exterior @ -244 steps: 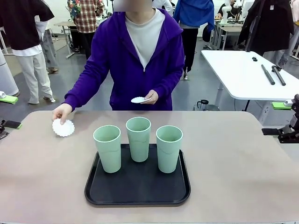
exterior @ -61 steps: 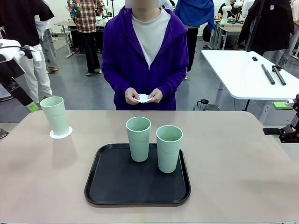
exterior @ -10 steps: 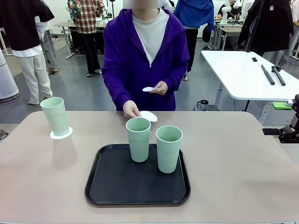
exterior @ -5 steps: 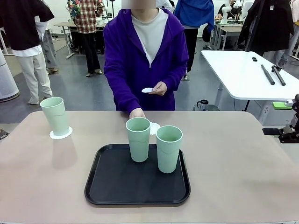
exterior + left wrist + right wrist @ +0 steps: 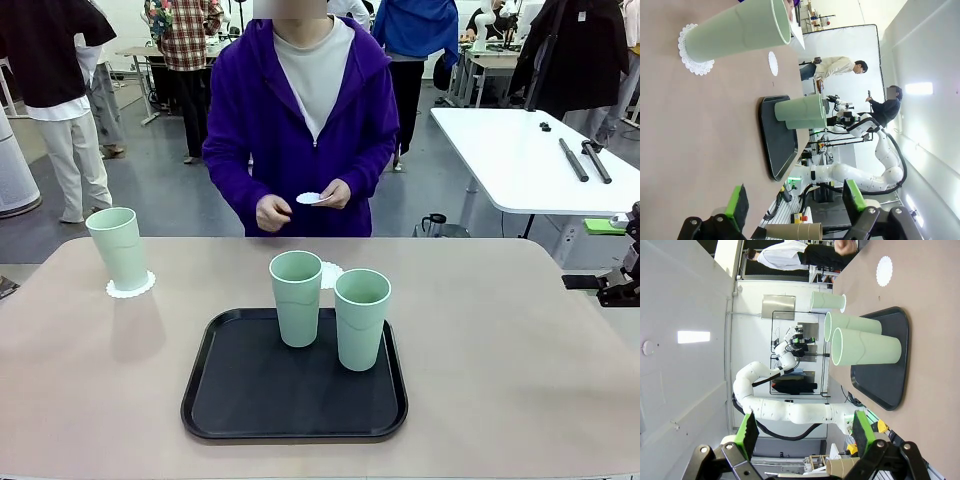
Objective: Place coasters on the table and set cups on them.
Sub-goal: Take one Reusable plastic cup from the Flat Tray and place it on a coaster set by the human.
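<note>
One mint-green cup (image 5: 118, 247) stands on a lacy white coaster (image 5: 131, 287) at the far left of the table (image 5: 500, 350). Two more cups (image 5: 296, 297) (image 5: 361, 318) stand on the black tray (image 5: 230, 400). A second coaster (image 5: 331, 274) lies bare on the table just behind those cups. The person holds a third coaster (image 5: 312, 199) in one hand at chest height. My left gripper (image 5: 796, 200) is open and empty, well back from the cup on its coaster (image 5: 735, 32). My right gripper (image 5: 805, 432) is open and empty too, far from the tray's cups (image 5: 867, 347).
A black part of the right arm (image 5: 620, 280) sits at the table's right edge. Behind the person stands a white table (image 5: 520, 150) with dark tools. Other people stand farther back. Bare tabletop lies left and right of the tray.
The person let go of the second coaster behind the tray's cups and drew that hand back to the chest, beside the hand with the third coaster. Neither gripper's jaws changed.
</note>
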Controlling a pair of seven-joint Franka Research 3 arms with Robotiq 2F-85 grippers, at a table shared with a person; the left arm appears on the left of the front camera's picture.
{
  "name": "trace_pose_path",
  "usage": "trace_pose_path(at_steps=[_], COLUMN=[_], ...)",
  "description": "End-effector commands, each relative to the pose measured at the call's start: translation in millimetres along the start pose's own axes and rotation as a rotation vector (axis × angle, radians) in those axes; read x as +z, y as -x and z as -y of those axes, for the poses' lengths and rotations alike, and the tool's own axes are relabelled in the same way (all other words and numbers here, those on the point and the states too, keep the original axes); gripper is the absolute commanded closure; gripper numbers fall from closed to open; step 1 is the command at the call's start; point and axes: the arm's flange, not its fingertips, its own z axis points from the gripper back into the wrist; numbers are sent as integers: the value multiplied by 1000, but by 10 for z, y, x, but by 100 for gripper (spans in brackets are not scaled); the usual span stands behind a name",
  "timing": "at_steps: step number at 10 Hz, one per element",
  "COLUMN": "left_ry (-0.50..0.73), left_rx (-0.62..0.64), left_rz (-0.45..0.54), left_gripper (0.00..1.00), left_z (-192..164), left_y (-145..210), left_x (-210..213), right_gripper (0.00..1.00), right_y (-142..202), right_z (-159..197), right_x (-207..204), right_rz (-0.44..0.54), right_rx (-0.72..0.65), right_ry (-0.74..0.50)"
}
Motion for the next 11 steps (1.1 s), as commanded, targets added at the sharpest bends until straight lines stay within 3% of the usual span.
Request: trace_pose_path(at_steps=[1, 8, 11], left_ry=[4, 0, -230], left_rx=[1, 0, -303], left_rz=[1, 0, -25], left_gripper=[0, 0, 0], left_z=[7, 0, 640], left_y=[10, 1, -26], left_x=[15, 1, -309], right_gripper=[0, 0, 0], right_y=[-9, -9, -9], right_z=[7, 7, 7], right_x=[-8, -8, -8], right_rz=[0, 0, 0], right_rx=[14, 14, 14], right_ry=[-10, -10, -10])
